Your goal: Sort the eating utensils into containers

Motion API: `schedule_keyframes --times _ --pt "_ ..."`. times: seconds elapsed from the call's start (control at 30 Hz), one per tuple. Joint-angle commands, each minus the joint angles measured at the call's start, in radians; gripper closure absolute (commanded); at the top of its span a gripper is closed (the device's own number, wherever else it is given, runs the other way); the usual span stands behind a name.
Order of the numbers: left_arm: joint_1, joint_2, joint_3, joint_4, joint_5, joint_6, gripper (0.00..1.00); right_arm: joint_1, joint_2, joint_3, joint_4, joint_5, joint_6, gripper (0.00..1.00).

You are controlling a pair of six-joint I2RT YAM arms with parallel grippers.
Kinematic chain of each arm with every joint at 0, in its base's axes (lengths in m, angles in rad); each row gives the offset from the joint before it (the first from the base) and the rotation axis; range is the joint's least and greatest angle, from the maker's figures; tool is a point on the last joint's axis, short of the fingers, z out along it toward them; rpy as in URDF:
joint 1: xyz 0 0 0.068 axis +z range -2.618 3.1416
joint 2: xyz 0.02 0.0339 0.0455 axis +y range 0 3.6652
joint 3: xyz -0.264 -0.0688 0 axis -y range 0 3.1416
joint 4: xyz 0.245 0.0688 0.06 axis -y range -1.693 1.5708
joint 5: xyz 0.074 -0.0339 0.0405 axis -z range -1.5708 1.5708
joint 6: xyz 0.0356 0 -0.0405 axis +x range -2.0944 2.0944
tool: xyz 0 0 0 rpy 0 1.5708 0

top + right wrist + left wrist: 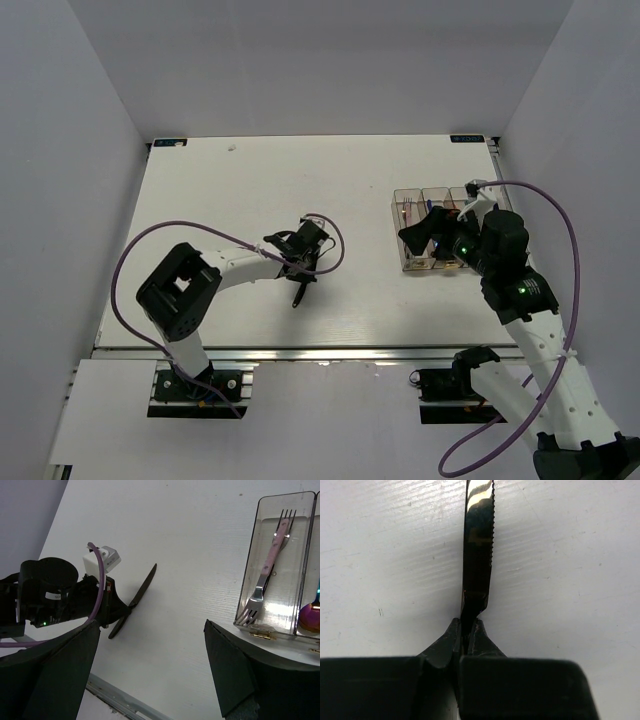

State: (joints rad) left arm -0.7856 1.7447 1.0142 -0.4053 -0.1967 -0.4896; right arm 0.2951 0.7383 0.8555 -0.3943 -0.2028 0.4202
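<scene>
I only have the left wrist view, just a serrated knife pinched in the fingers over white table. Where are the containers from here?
Observer: The containers sit off to the right of the left gripper and its knife.
Operator: Is the right arm clear of them?
Observer: No, the right gripper hovers open over their left end.
Operator: What's in the bin nearest me?
Observer: It holds forks, one with a pink handle.

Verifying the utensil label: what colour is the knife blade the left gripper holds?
Glossy black with yellowish glints; the serrated knife shows best in the left wrist view.
</scene>
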Motion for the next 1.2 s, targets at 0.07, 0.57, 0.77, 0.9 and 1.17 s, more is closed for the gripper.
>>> schedule_keyframes --times 0.07,0.57,0.77,0.9,1.17 --pt "-0.027 -0.023 -0.040 -0.040 0.019 -0.027 1.00 0.003 -0.007 -0.019 0.069 -0.029 0.020 0.11" --pt "-0.070 -0.212 -0.032 0.005 0.025 -0.076 1.00 0.004 -0.002 -0.188 0.238 0.017 0.206 0.17" --pt "-0.076 -0.229 -0.031 0.000 0.036 -0.076 1.00 0.004 0.070 -0.246 0.362 -0.084 0.269 0.21" --pt "-0.090 -0.251 -0.035 0.042 0.078 -0.086 1.00 0.044 0.110 -0.318 0.552 -0.155 0.313 0.23" --pt "-0.122 -0.277 -0.023 0.111 0.146 -0.106 1.00 0.208 0.295 -0.308 0.672 -0.041 0.322 0.25"
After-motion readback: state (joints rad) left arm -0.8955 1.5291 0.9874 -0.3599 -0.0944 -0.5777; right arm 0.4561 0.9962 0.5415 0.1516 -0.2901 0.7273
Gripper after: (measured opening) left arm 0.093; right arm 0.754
